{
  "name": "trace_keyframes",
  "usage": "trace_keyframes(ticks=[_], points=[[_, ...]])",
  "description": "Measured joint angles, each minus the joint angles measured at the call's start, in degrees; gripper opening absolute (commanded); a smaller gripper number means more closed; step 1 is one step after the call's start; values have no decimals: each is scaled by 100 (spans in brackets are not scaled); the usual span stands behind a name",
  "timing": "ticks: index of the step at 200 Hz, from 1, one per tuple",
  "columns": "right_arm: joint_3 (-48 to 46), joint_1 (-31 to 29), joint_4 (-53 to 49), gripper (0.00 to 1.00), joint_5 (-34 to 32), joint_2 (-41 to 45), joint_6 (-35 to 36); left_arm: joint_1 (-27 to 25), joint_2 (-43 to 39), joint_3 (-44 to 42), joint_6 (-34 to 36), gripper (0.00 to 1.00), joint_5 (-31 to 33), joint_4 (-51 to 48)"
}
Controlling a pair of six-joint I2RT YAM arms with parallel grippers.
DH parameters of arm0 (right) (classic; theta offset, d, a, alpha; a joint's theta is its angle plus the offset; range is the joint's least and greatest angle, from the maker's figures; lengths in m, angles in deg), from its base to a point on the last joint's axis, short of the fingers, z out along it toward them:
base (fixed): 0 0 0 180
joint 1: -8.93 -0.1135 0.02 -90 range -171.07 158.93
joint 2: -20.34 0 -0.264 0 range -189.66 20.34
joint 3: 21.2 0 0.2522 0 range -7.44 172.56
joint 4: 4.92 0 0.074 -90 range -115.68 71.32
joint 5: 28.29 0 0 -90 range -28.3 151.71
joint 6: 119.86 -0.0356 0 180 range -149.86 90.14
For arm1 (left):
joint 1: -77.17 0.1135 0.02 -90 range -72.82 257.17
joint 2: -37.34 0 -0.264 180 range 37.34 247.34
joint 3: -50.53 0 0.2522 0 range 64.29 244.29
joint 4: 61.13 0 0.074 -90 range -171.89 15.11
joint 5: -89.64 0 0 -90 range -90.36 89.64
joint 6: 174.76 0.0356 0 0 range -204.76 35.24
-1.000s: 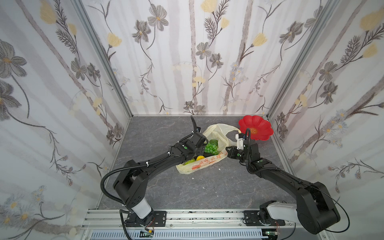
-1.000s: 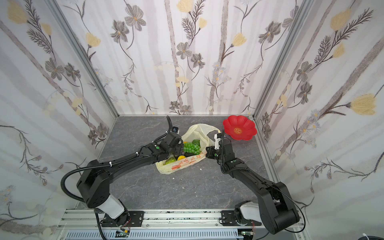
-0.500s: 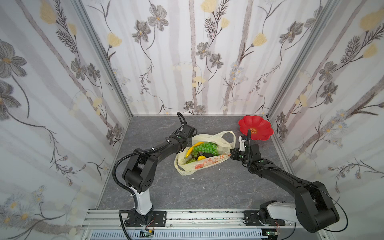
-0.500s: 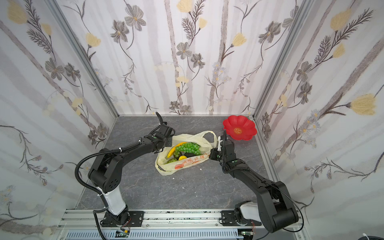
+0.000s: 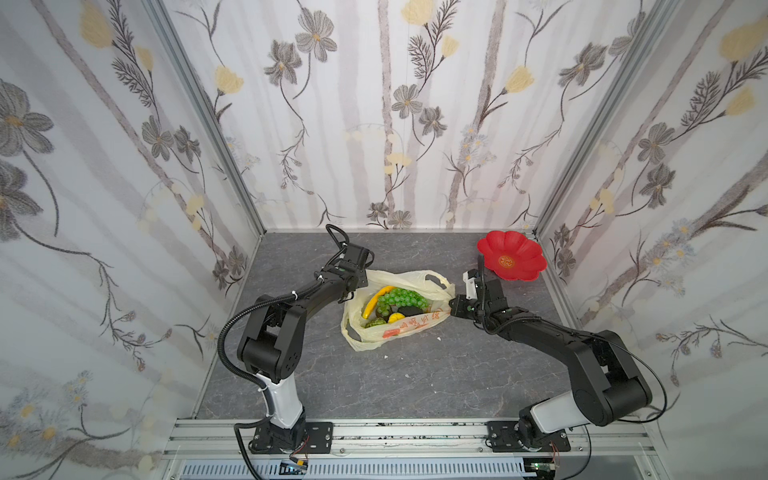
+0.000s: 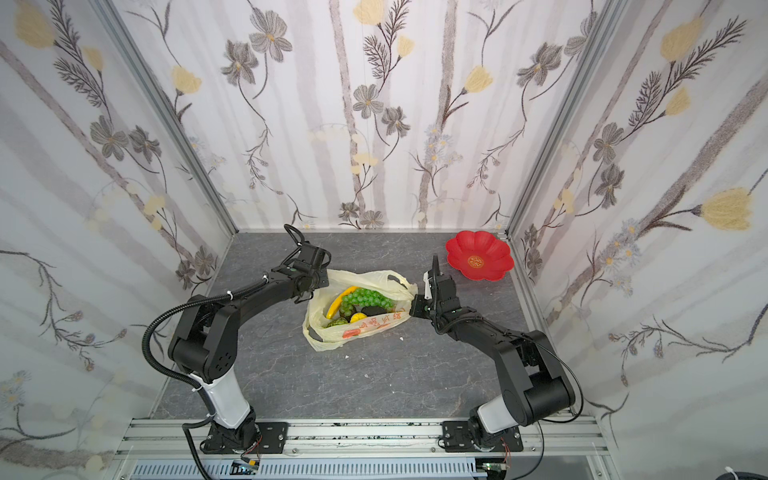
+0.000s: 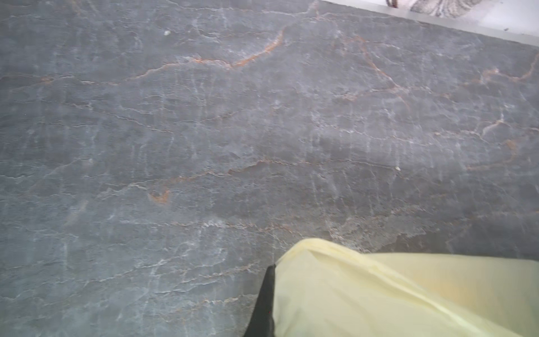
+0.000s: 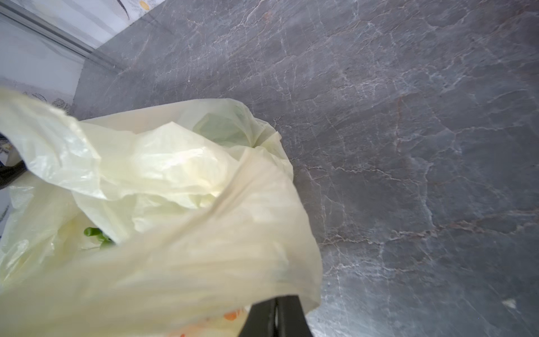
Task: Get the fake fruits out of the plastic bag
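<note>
Since a second ago the left gripper (image 5: pixel 358 286) has come out from among the fruit. It now sits shut at the far-left rim of the plastic bag (image 5: pixel 405 328), apparently pinching the film, though its tips are hidden in both top views. The right gripper (image 5: pixel 454 304) is clamped on the bag's right end, so the pale-yellow mouth gapes between them at mid-tabletop.

Inside lie a green grape bunch (image 5: pixel 399 298), a yellow banana (image 5: pixel 373 302) along the left, a dark avocado (image 5: pixel 410 311), a bumpy green ball (image 5: pixel 374 323) and a small yellow piece (image 5: pixel 395 318). Orange lettering (image 5: pixel 415 325) runs along the bag's near side.

A red flower-shaped plate (image 5: pixel 524 249) sits at the far right corner, well apart. White specks (image 5: pixel 385 356) dot the grey marbled tabletop (image 5: pixel 415 382), and floral wallpaper (image 5: pixel 374 124) covers the walls on three sides.
</note>
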Motion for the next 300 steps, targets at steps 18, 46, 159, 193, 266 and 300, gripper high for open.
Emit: trace_keyframes(ticks=[18,46,159,193,266,300], points=[[459,-297,0,0,0,-356,11,208,0,94,13,0,2,11],[1200,-728,31,0,17,-922,-31,476,13,424,9,0,4,9],[1740,-898,-638,62,-437,-859,282,313,-330,-20,122,20,-699,81],[1596,-1091,-997,69,-1014,-299,695,262,-566,-114,96,56,-671,85],[1440,-2151,-1266,80,-2201,269,1176,173,-2487,-1624,-267,93,173,144],[2081,-2693,-1473,85,-2662,-457,544,273,-2778,-2389,-531,95,219,142]])
